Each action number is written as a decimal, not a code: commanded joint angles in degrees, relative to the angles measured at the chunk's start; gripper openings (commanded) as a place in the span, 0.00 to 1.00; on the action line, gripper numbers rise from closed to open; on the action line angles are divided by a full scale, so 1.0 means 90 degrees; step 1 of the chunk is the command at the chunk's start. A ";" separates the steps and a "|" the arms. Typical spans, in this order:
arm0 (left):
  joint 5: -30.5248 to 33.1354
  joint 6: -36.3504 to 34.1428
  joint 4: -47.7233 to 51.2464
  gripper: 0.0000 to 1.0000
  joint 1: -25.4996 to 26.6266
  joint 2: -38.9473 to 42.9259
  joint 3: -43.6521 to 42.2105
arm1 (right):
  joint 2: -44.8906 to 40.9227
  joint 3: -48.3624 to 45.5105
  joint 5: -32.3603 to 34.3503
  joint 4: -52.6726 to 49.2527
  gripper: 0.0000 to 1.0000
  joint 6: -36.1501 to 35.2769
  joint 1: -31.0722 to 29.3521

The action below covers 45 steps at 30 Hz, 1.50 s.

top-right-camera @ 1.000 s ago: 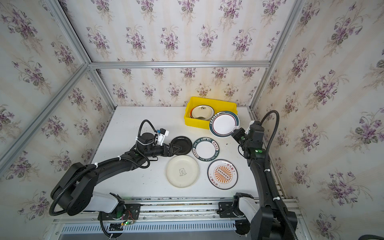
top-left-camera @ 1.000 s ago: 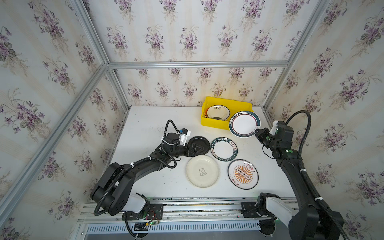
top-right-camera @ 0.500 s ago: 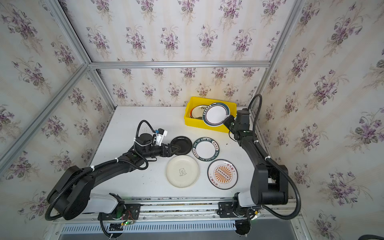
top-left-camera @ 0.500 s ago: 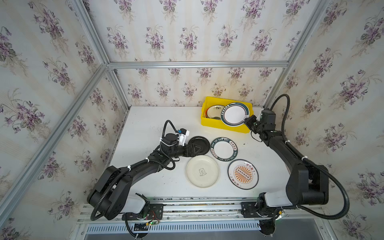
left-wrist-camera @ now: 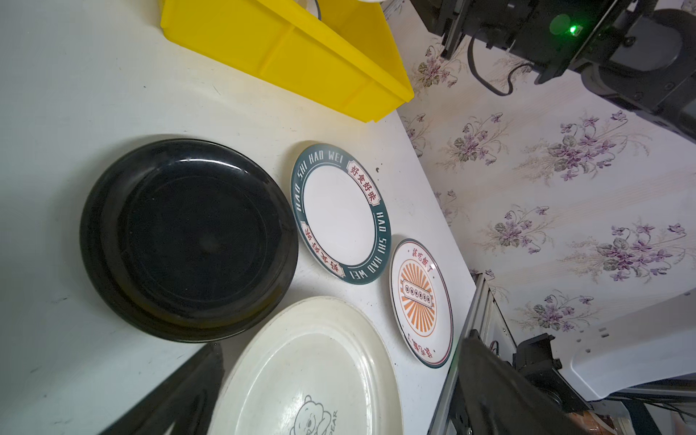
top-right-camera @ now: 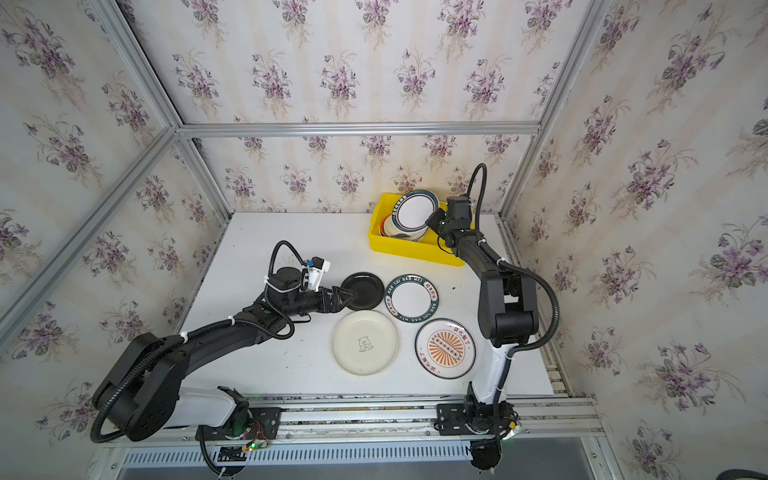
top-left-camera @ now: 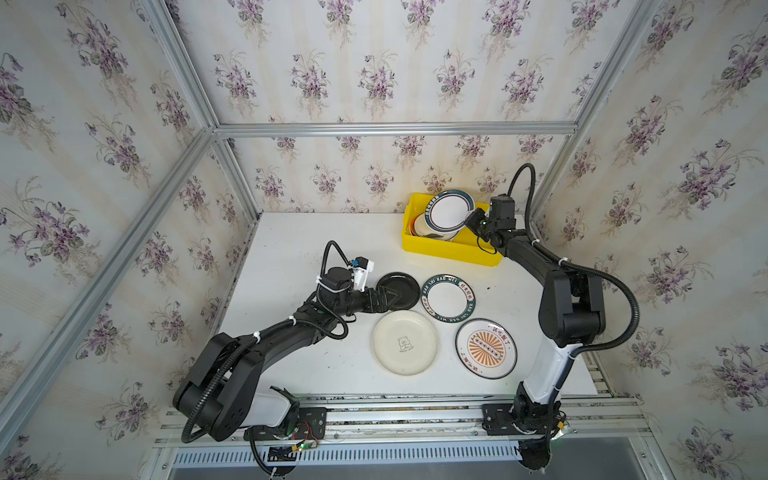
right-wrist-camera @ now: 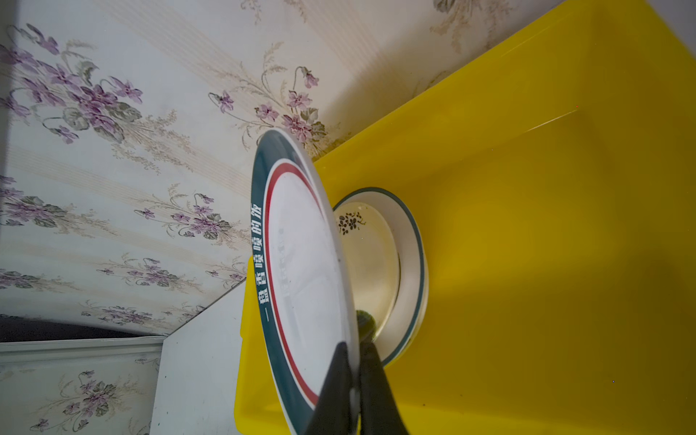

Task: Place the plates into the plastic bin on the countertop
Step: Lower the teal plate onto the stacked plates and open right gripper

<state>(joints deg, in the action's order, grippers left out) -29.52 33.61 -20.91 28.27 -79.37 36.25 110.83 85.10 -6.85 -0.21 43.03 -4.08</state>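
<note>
As both top views show, the right gripper [top-left-camera: 468, 219] pinches the rim of a white green-rimmed plate [top-left-camera: 448, 210], tilted above the stacked plates [top-left-camera: 422, 233] inside the yellow plastic bin [top-left-camera: 449, 254] at the far right of the white countertop [top-left-camera: 291, 249]. The left gripper [top-left-camera: 392, 297], jaws spread, sits at the edge of the black plate [top-left-camera: 403, 282]. Left wrist view: spread fingers [left-wrist-camera: 173, 395] flank the bear plate [left-wrist-camera: 312, 357]; lettered plate [left-wrist-camera: 339, 211] and sunburst plate [left-wrist-camera: 422, 301] lie beyond, apart. Right wrist view: pressed fingers [right-wrist-camera: 380, 391] clamp that rim over an ink-smudged cream plate [right-wrist-camera: 373, 256] in the bin.

black jointed arms [top-left-camera: 291, 336] on white bases [top-left-camera: 544, 370], looped black corrugated cables [top-left-camera: 634, 313], white zip ties [top-left-camera: 255, 335].
</note>
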 commanded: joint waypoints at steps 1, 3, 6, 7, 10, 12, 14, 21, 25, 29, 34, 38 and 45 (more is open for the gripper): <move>-0.0010 0.0014 -0.0167 1.00 -0.0007 0.0058 -0.0007 | 0.0329 0.0418 0.0162 0.0008 0.00 -0.0112 -0.0106; -0.0010 0.0012 -0.0165 1.00 -0.0016 0.0048 -0.0014 | 0.0525 0.0585 0.0241 -0.0062 0.00 -0.0151 -0.0180; -0.0001 0.0032 -0.0167 1.00 -0.0016 0.0059 -0.0014 | 0.0721 0.0719 0.0300 -0.0140 0.00 -0.0200 -0.0264; -0.0008 0.0032 -0.0168 1.00 -0.0019 0.0060 -0.0014 | 0.0758 0.0730 0.0319 -0.0169 0.00 -0.0201 -0.0279; -0.0011 0.0053 -0.0167 1.00 -0.0027 0.0050 -0.0014 | 0.0844 0.0686 0.0385 -0.0199 0.00 -0.0191 -0.0335; -0.0016 0.0062 -0.0167 1.00 -0.0027 0.0029 -0.0014 | 0.0912 0.0681 0.0383 -0.0206 0.00 -0.0191 -0.0357; -0.0025 0.0065 -0.0167 1.00 -0.0036 0.0025 -0.0013 | 0.0961 0.0686 0.0369 -0.0211 0.00 -0.0181 -0.0377; -0.0026 0.0075 -0.0168 1.00 -0.0046 0.0011 -0.0004 | 0.1118 0.0800 0.0173 -0.0227 0.02 -0.0210 -0.0447; -0.0051 0.0094 -0.0167 1.00 -0.0055 0.0001 -0.0004 | 0.1099 0.0833 0.0146 -0.0309 0.20 -0.0264 -0.0449; -0.0054 0.0114 -0.0167 1.00 -0.0055 -0.0014 0.0004 | 0.0954 0.0753 0.0270 -0.0345 0.36 -0.0354 -0.0446; -0.0073 0.0121 -0.0187 1.00 -0.0055 -0.0009 -0.0004 | 0.0699 0.0632 0.0322 -0.0284 0.49 -0.0606 -0.0449; -0.0114 0.0124 -0.0206 1.00 -0.0055 -0.0014 -0.0004 | 0.0206 0.0337 0.0397 -0.0284 0.52 -0.0815 -0.0441; -0.0114 0.0143 -0.0216 1.00 -0.0065 0.0086 -0.0041 | -0.1298 -0.0873 0.0361 -0.0377 0.54 -0.0911 -0.0309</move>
<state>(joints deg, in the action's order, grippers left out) -29.89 35.03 -20.95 27.75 -79.24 36.21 102.94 80.27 -3.81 -3.64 35.92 -7.09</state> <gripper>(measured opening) 0.996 0.539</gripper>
